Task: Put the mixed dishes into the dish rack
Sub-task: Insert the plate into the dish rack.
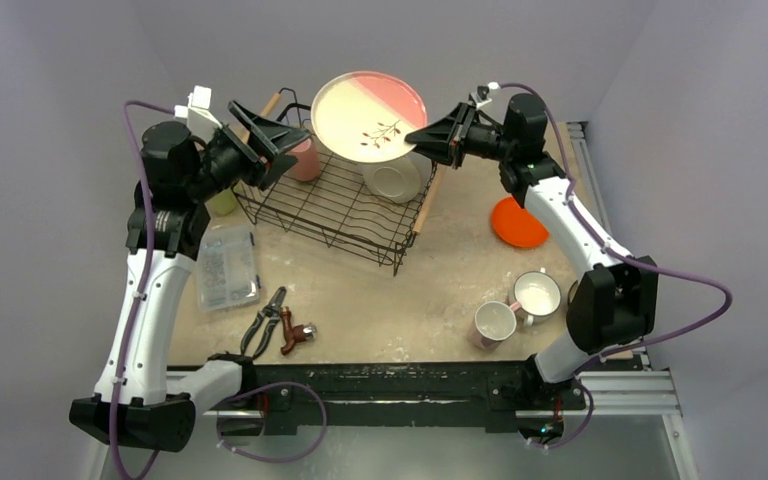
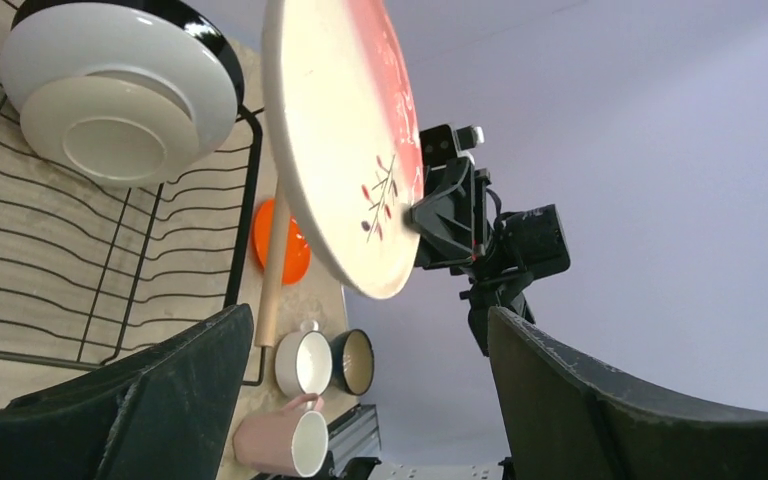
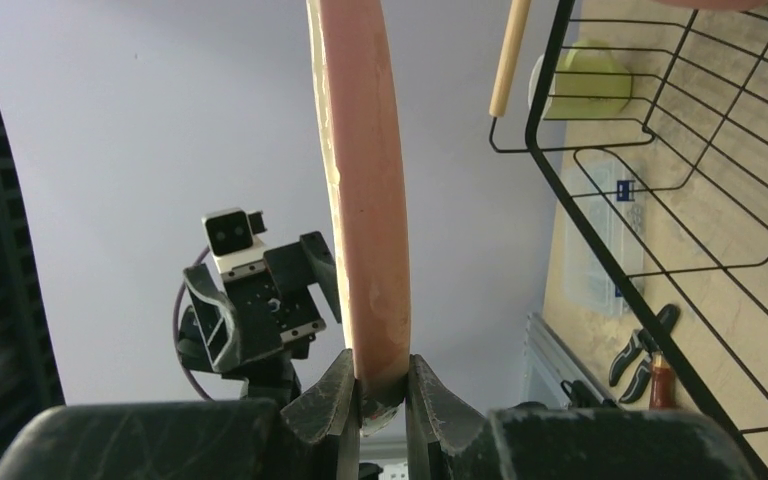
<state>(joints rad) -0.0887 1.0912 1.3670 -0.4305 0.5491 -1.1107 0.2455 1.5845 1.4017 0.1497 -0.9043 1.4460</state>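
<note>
- With the right gripper [image 3: 380, 385], pinching the plate [image 3: 360, 200] by its rim, jaws narrow, one on each face.
- Holding that plate aloft, tilted on edge, above the far side of the rack [image 1: 360, 238] and touching no wire.
- With the left gripper [image 2: 370, 320], hovering spread wide just beside the plate's opposite edge, gripping nothing.
- Already in the rack: bowl [image 1: 395, 180] at the far right corner, pink mug [image 1: 305, 160] at the far left.
- Not yet loaded: red plate [image 1: 517, 222] at the right edge of the desk [image 1: 400, 310], two mugs [image 1: 515, 308] near the near right corner.
- Judged step: bringing the plate over for slotting, or passing it across; cannot tell which.
- Next, if passing it across: close the left gripper on the plate's opposite edge, then let go with the right.
- Calls for keeping the plate steady and, if passing it, letting go with the right only once the left has hold, lest it fall.
</note>
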